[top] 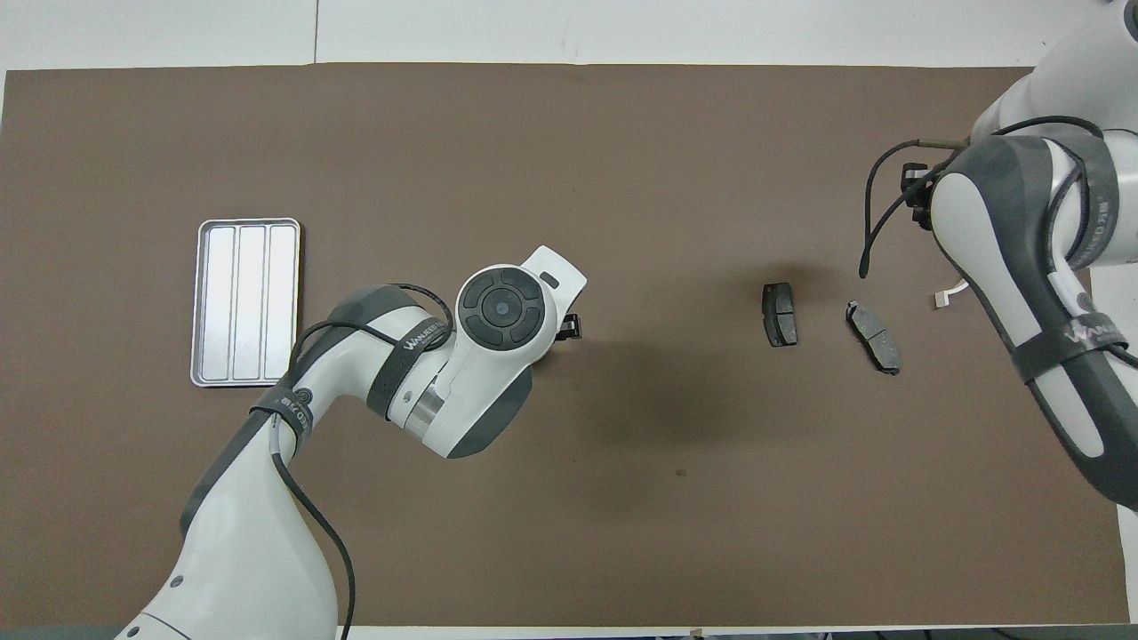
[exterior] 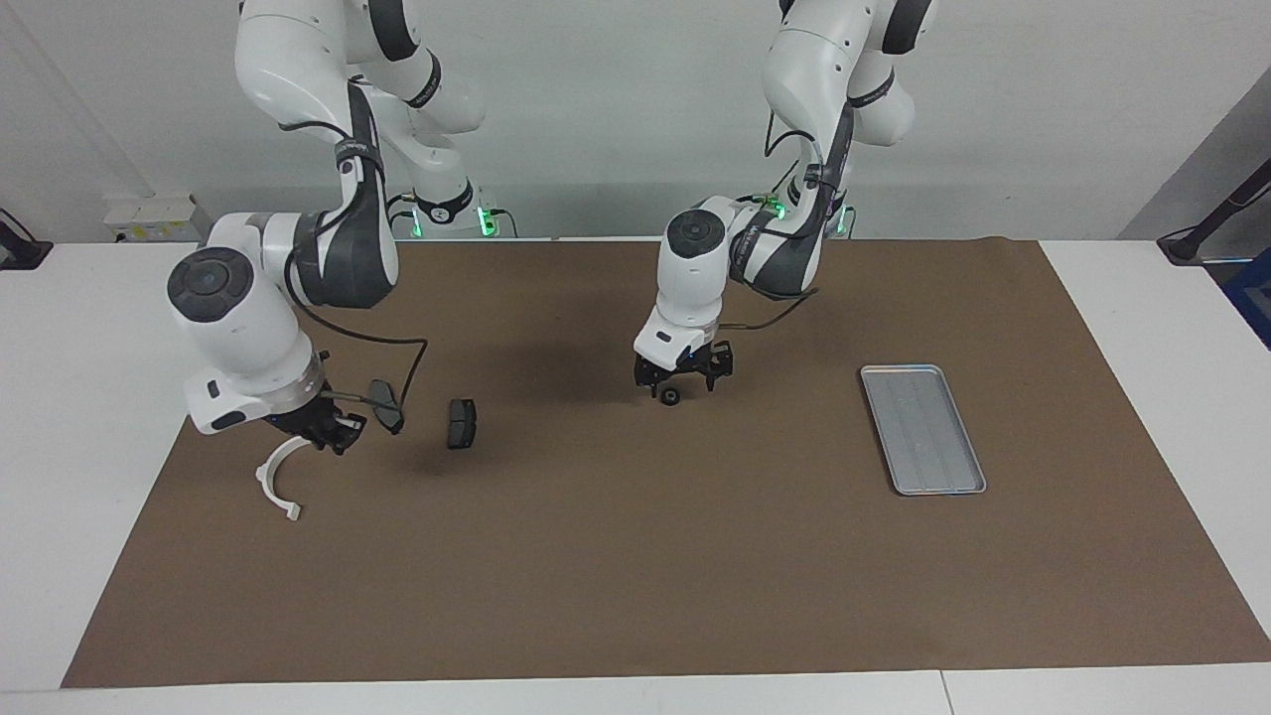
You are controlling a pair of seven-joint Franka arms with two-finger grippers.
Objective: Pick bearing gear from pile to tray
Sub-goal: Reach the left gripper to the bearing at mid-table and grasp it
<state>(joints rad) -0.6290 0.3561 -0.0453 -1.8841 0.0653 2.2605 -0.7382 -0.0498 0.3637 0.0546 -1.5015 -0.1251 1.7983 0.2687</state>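
Brown paper [exterior: 635, 556] covers the table, with the tray [exterior: 923, 429] toward the left arm's end. Jaws spread, the left gripper [exterior: 675, 382] straddles the small black gear [exterior: 671, 398] mid-table. Raised over the white bracket [exterior: 275, 479] by the brake pads [exterior: 461, 424], the right gripper [exterior: 328, 432] is slightly open.

Left gripper [exterior: 675, 379] spread low over the small black gear [exterior: 671, 398], tray [exterior: 953, 485] well apart

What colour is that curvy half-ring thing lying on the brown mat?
White. The half-ring bracket shows best in the facing view.
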